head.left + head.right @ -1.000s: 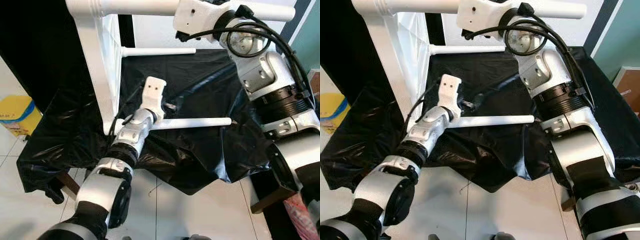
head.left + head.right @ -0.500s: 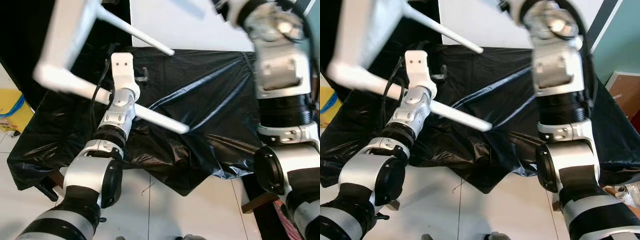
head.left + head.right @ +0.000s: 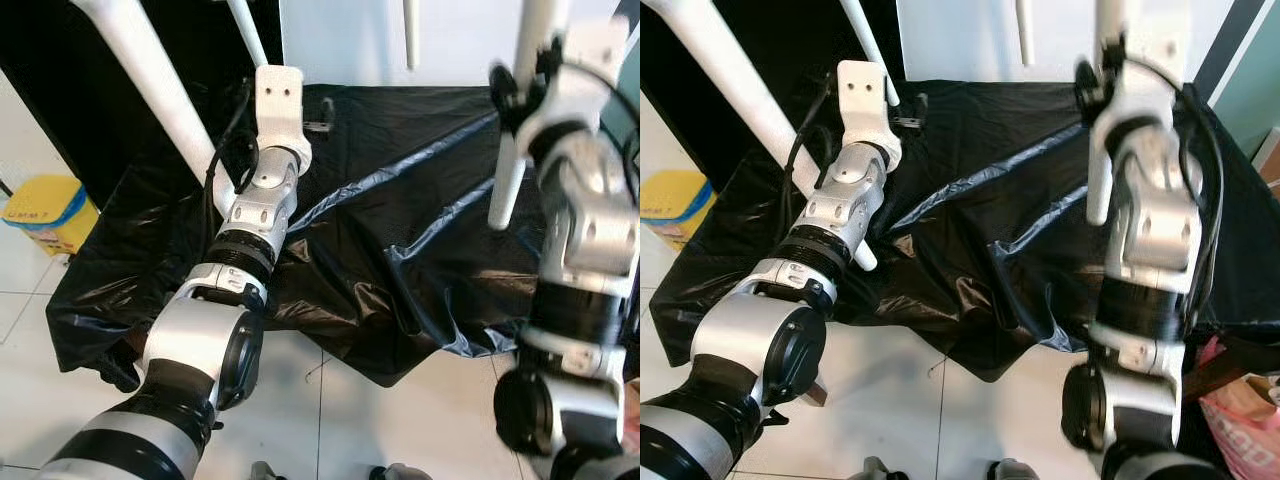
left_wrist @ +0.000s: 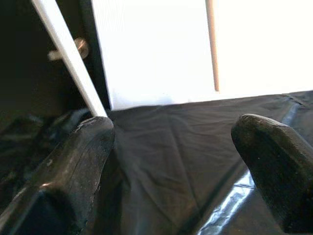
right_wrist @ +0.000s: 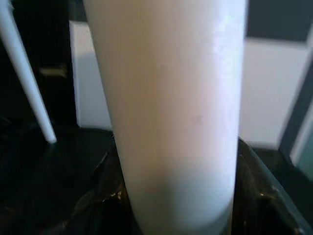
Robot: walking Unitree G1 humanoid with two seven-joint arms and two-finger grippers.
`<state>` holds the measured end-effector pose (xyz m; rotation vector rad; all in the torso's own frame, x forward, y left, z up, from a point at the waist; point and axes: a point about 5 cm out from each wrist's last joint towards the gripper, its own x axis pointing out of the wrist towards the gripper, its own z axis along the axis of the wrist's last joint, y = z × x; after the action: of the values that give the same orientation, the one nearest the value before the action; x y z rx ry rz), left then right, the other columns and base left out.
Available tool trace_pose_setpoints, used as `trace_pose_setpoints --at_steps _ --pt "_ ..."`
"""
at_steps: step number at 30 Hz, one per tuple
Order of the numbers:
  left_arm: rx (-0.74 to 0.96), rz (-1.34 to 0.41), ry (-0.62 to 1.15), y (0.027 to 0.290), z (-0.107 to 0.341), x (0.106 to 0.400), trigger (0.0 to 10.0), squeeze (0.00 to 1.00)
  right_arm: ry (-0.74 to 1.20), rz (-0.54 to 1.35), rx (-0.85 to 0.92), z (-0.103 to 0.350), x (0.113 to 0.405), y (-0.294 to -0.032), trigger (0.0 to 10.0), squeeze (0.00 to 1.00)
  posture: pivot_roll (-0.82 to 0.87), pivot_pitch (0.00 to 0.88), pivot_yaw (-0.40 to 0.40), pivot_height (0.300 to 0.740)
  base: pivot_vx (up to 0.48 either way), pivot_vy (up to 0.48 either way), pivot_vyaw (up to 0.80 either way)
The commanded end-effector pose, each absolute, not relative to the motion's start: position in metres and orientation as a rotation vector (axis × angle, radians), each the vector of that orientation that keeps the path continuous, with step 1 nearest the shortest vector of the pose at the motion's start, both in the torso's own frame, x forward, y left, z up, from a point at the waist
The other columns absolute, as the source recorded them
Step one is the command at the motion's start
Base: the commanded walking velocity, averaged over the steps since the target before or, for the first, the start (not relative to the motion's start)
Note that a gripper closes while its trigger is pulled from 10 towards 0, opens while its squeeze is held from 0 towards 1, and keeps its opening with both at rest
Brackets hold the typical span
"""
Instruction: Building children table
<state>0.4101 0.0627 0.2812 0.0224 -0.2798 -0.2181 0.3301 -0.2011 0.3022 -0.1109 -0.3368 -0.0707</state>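
While the white table frame is held raised above the black plastic sheet (image 3: 400, 260), its legs are seen pointing in several directions: one thick leg (image 3: 150, 85) runs diagonally from the upper left down behind the left arm, its rounded end visible just beside the left forearm in the right eye view (image 3: 868, 262); another thick leg (image 3: 515, 150) hangs nearly upright on the right. Two thinner white rods are noted at the top, one slanted (image 3: 245, 30) above the left gripper and one (image 3: 410, 35) near the centre. The right gripper (image 5: 171, 215) is recorded as clamped on the upright leg, which passes between its black fingers (image 5: 254, 196) in the right wrist view; the right wrist is seen against this leg at (image 3: 530, 85). The left gripper (image 4: 171, 142) is observed with its fingers (image 4: 73, 166) spread wide, nothing between them, held over the black sheet at the far side of the covered surface; its white wrist housing is seen at (image 3: 278, 100). The sheet is draped with folds over a low surface, with pale floor tiles (image 3: 400, 420) below. A yellow container (image 3: 45, 205) is noted on the floor at the left.
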Motion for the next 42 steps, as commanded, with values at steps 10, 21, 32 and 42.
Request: trace_pose_setpoints --at_steps 10,21,32,42 --pt "0.062 -0.408 -0.340 0.039 0.286 0.398 10.0 0.00 -0.402 -0.174 -0.086 0.279 0.319 -0.212 10.0 0.00 -0.22 0.046 0.046 0.740 0.000 0.000 0.00" --pt "0.037 -0.734 -0.286 0.008 0.249 0.358 10.0 0.00 -0.408 -0.211 -0.087 0.256 0.326 -0.220 10.0 0.00 -0.19 0.051 0.035 0.740 0.000 0.000 0.00" --pt "0.073 -0.815 -0.275 0.007 0.223 0.328 10.0 0.00 -0.408 -0.219 -0.046 0.221 0.315 -0.215 10.0 1.00 -0.16 0.068 0.013 0.740 0.000 0.000 0.00" --pt "0.127 -0.784 -0.243 0.026 0.210 0.315 10.0 0.00 -0.364 -0.300 -0.043 0.191 0.293 -0.209 10.0 0.00 -0.14 0.092 0.006 0.740 0.000 0.000 0.00"
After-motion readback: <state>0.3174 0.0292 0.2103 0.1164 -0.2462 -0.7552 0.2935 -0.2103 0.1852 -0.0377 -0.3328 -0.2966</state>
